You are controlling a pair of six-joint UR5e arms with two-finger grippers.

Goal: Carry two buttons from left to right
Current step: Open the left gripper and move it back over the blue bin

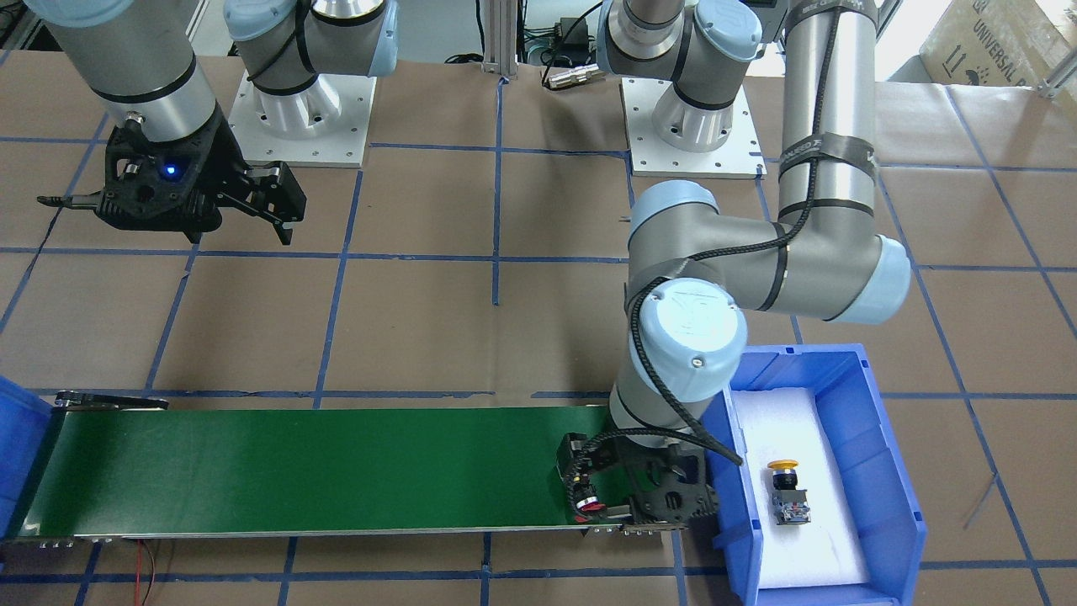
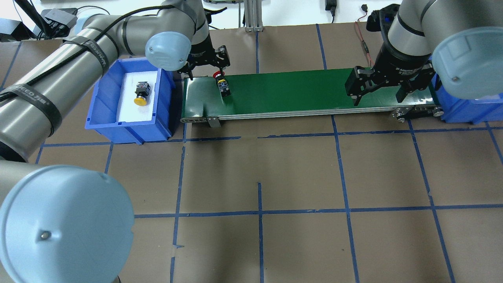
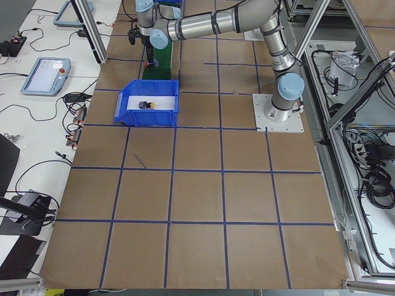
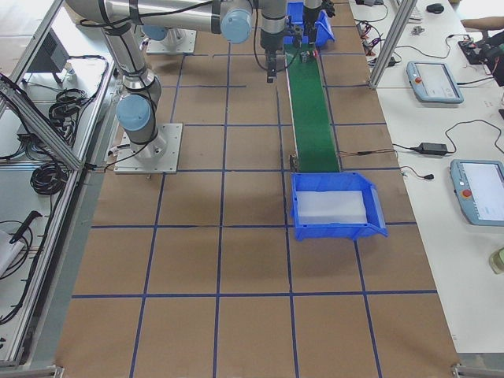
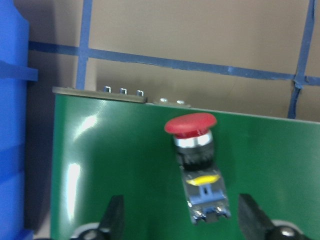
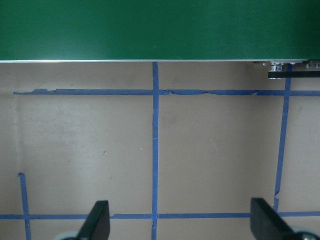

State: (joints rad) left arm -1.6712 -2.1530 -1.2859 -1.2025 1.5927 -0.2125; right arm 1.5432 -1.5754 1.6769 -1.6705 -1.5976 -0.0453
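The red button (image 2: 222, 84) lies on its side at the left end of the green conveyor belt (image 2: 298, 88), red cap toward the far edge. In the left wrist view the red button (image 5: 197, 165) lies between my open left gripper's (image 5: 180, 212) fingers, which do not touch it. The left gripper (image 2: 206, 65) hangs just above that belt end and also shows in the front view (image 1: 639, 501). The yellow button (image 2: 141, 94) lies on white foam in the left blue bin (image 2: 98, 102). My right gripper (image 2: 378, 94) is open and empty near the belt's right end, over the table.
A second blue bin (image 2: 467, 106) with a white liner stands at the belt's right end. The left arm's wrist (image 1: 690, 328) hangs over the left bin's far corner. Red wires (image 1: 147, 564) trail off the belt's far side. Blue tape lines grid the brown table (image 2: 298, 173).
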